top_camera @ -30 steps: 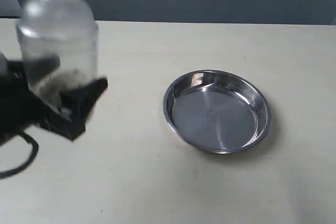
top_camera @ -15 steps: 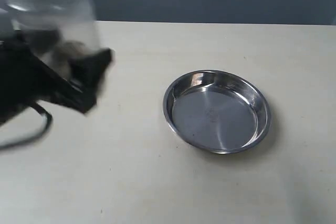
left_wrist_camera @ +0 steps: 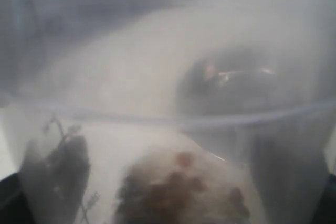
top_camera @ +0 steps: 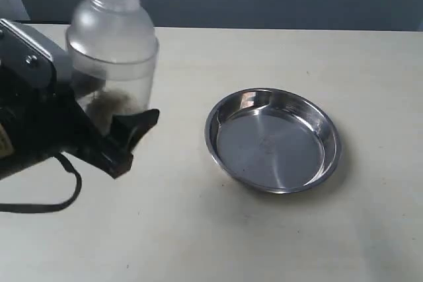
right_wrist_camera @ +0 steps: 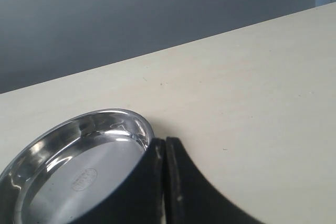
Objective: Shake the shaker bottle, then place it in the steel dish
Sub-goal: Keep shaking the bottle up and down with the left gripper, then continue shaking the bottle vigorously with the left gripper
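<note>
The left tool grips the shaker bottle, right tool clenched empty; steel dish stamp seems unreadable.

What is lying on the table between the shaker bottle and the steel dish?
Nothing. In the exterior view, only bare table shows between the shaker bottle and the steel dish.

The shaker bottle is further right than a second ago and lower than half a second ago, with its cap back in view and its outline sharp instead of smeared. The left gripper clasping it has shifted right too.
</note>
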Robot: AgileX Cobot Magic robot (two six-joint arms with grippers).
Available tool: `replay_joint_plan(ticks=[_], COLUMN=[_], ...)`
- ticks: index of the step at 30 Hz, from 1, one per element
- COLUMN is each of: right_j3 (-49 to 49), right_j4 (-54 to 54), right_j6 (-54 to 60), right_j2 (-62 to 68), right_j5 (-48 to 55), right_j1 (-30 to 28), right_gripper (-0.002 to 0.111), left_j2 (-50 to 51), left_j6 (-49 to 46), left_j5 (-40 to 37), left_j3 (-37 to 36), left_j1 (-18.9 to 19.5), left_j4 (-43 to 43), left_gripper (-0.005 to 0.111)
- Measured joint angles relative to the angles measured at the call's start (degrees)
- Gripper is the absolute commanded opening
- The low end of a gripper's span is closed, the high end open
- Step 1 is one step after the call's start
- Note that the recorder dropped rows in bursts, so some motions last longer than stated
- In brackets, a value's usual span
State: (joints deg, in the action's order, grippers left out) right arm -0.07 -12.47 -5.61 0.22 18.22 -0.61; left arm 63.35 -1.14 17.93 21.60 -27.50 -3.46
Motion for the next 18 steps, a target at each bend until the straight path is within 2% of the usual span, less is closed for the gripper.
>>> replay_joint_plan(ticks=[1,4,5,6,7,9,11,12,14,18], right_j3=[0.0,0.0,0.0,0.0,0.0,0.0,0.0,0.0,0.0,0.0], right_j4=[0.0,0.0,0.0,0.0,0.0,0.0,-0.1,-0.1,-0.1,-0.1], right_j6=[0.0,0.0,0.0,0.0,0.0,0.0,0.0,0.0,0.0,0.0], right_j2=[0.0,0.0,0.0,0.0,0.0,0.0,0.0,0.0,0.0,0.0], right_j5=[0.0,0.0,0.0,0.0,0.0,0.0,0.0,0.0,0.0,0.0], right_j1=[0.0,0.0,0.0,0.0,0.0,0.0,0.0,0.0,0.0,0.0], right_gripper=[-0.001,-0.001,-0.001,-0.001,-0.001,-0.001,-0.001,-0.001,-0.001,-0.001], left_j2=[0.0,0.6,0.6,0.5,0.0,-1.8,-3.8,-4.9,-6.5,-2.1], left_j6=[-1.6,-9.2,-10.5,-10.5,-9.0,-3.9,-1.6,-1.0,-1.6,-9.8], left_j5=[-0.1,2.5,3.7,4.1,4.4,6.5,13.4,16.6,18.0,8.6], left_j3=[0.0,0.0,0.0,0.0,0.0,0.0,0.0,0.4,1.4,-1.1], left_j1=[0.5,5.7,6.8,6.9,6.6,4.9,4.1,4.0,4.0,4.0], left_j4=[1.9,23.8,27.7,27.9,24.5,12.5,6.0,5.5,10.7,25.5], left_gripper=[0.0,0.0,0.0,0.0,0.0,0.0,0.0,0.0,0.0,0.0])
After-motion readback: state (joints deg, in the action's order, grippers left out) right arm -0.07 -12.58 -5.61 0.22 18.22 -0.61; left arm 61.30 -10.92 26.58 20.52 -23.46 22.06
